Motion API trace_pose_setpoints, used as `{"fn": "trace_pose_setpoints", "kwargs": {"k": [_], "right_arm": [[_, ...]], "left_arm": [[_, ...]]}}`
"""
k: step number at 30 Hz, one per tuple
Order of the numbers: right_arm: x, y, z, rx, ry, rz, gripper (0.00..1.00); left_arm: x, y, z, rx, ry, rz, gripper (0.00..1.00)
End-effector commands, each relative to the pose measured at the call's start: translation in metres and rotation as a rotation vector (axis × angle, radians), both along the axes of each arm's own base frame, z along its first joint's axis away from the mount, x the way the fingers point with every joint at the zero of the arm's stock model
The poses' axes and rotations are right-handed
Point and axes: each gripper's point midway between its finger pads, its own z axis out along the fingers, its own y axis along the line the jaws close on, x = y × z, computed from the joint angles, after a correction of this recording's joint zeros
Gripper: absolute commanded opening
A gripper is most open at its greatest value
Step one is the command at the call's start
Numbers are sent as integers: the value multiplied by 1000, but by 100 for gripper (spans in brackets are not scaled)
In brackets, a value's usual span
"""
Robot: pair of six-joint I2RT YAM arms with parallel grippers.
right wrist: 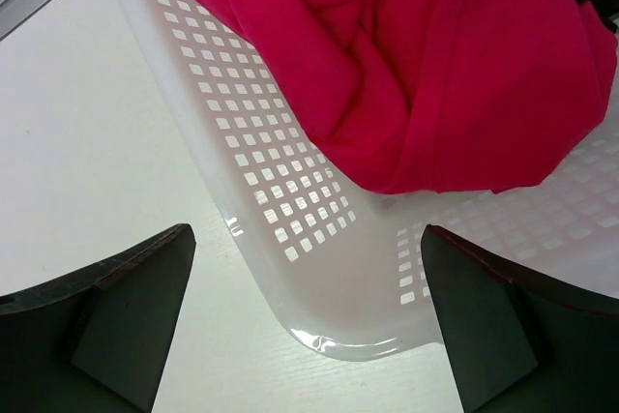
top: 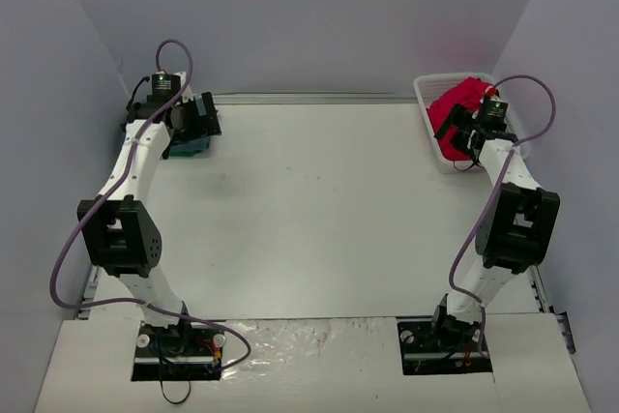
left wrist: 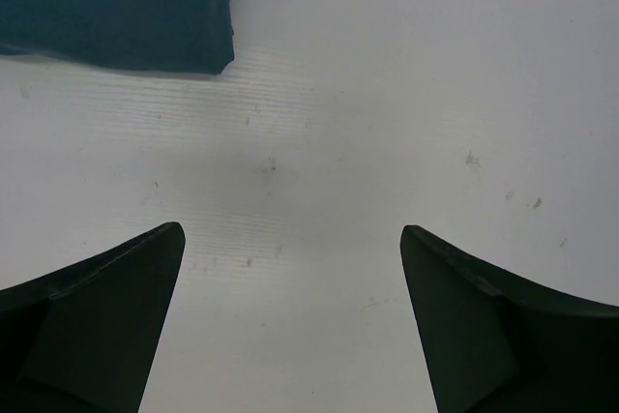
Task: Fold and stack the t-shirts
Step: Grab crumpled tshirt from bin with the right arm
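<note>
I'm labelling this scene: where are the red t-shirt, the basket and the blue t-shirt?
red t-shirt (right wrist: 435,65), right wrist view, crumpled middle.
basket (right wrist: 280,200), right wrist view, perforated side wall.
blue t-shirt (left wrist: 116,7), left wrist view, flat top surface.

Top view: high, from near edge, whole table (top: 309,200). Wrist views: close, downward; right shares basket (right wrist: 271,191) with top.
</note>
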Motion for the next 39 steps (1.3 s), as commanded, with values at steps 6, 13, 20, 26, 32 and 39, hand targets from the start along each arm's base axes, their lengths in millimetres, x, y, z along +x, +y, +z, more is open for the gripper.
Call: {"fn": "trace_pose_setpoints", "kwargs": {"k": [6,13,20,26,32,39], "right_arm": [[6,11,23,51,-86,61,100],[20,-30,19,-60,-43,-97,91],[54,-42,2,-58,-21,-123,88],[80,-46,-12,-33,-15,-117,86],[94,-33,-34,40,0,-75,81],[93,-25,-35,66,1,-41,0]], "left_arm": [[-4,-6,19,-3,-55,-19,94],[-10,-6,17,12,-48,-26,94],[-22,-7,16,82,-45,-46,95],[-33,0,7,124,-25,-43,94],[-32,5,4,150,-7,-37,94],[-26,3,2,143,0,-37,94]]}}
